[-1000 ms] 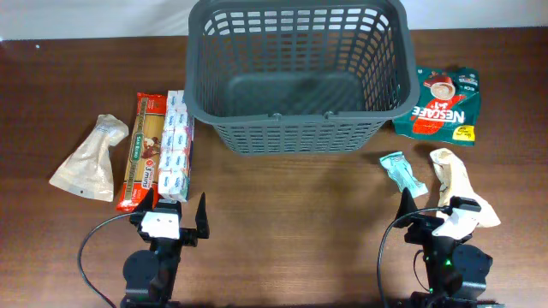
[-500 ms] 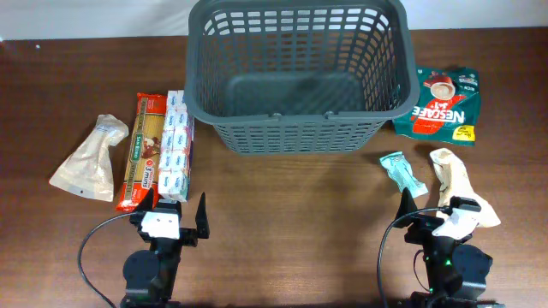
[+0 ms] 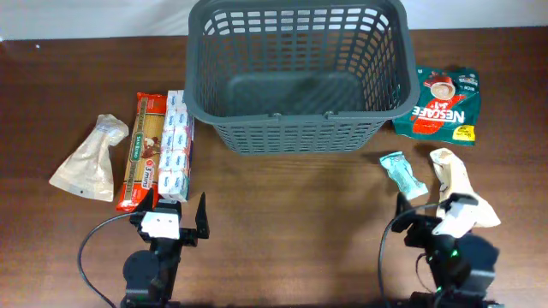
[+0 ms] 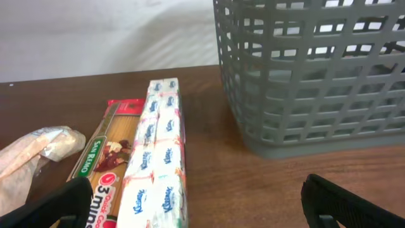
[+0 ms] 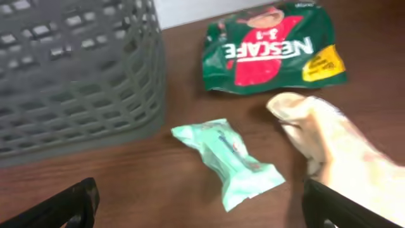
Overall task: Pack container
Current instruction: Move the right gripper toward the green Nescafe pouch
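Note:
The dark grey lattice basket (image 3: pixel 295 133) stands empty at the back centre; it also shows in the left wrist view (image 4: pixel 310 76) and the right wrist view (image 5: pixel 69 69). My left gripper (image 3: pixel 178 210) is open and empty at the front left, just in front of a white Kleenex pack (image 4: pixel 155 164) and a pasta packet (image 4: pixel 101 171). My right gripper (image 3: pixel 432 214) is open and empty at the front right, just in front of a mint green packet (image 5: pixel 228 158) and a cream pouch (image 5: pixel 335 145).
A beige pouch (image 3: pixel 86 158) lies at the far left. A green Nescafe bag (image 3: pixel 445 103) lies right of the basket, also in the right wrist view (image 5: pixel 272 47). Bare brown table lies between the two grippers.
The right arm has shifted slightly to the left and forward. The left arm and all the packets have not moved.

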